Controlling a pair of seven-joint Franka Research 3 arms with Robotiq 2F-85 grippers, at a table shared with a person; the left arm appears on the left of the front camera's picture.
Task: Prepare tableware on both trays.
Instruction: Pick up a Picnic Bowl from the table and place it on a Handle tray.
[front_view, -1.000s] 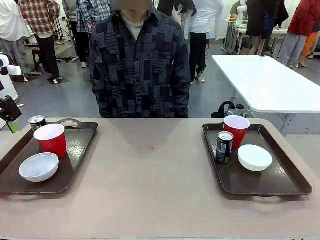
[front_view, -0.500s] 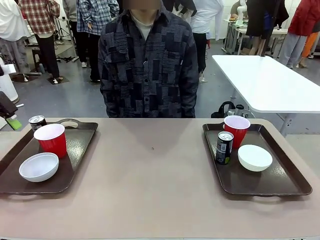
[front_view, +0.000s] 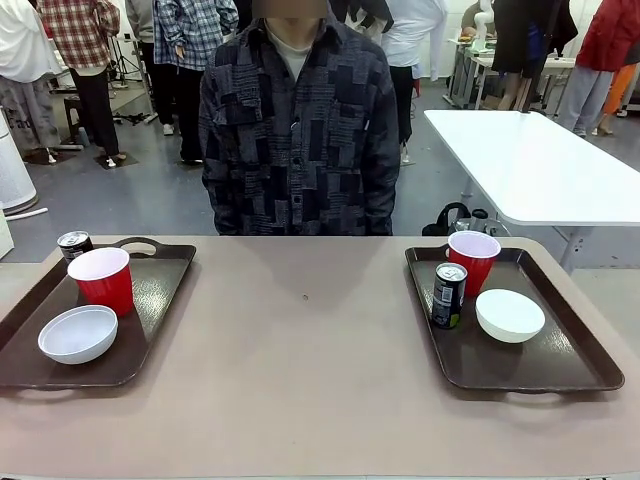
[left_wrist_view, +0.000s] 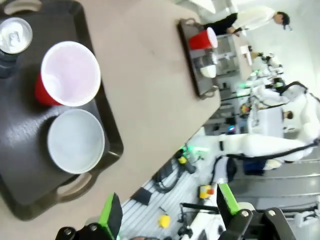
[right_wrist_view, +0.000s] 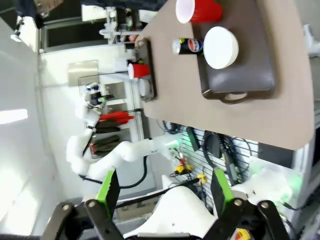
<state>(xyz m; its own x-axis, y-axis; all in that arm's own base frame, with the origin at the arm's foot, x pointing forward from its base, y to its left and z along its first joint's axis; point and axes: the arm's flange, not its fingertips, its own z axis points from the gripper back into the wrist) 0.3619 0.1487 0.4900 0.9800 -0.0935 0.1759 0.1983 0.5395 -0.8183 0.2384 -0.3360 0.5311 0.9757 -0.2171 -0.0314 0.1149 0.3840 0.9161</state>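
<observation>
The big tan counter (front_view: 300, 380) holds everything, and a person in a dark patchwork shirt (front_view: 298, 130) stands at its far side.

Two large dark brown shiny plastic trays sit on it, well apart. The left tray (front_view: 150, 300) lies at the robot's left edge and the right tray (front_view: 560, 365) lies at the robot's right edge.

On the left tray, a red plastic cup with a white inside (front_view: 101, 279) stands upright near the far end. A small round white bowl (front_view: 78, 333) sits just in front of it (closer to the robot). A slim dark drink can with a silver top (front_view: 73, 244) stands at the far corner, just behind the cup.

On the right tray, a second red plastic cup (front_view: 473, 260) stands upright at the far end. A second slim dark can (front_view: 449, 295) stands just in front of it, and a second white bowl (front_view: 510, 315) sits just beside that can.

In the left wrist view, the left gripper (left_wrist_view: 170, 210) hangs high above the left tray, its green fingers wide apart and holding nothing.

In the right wrist view, the right gripper (right_wrist_view: 164, 192) is up high too, fingers wide apart and holding nothing.
</observation>
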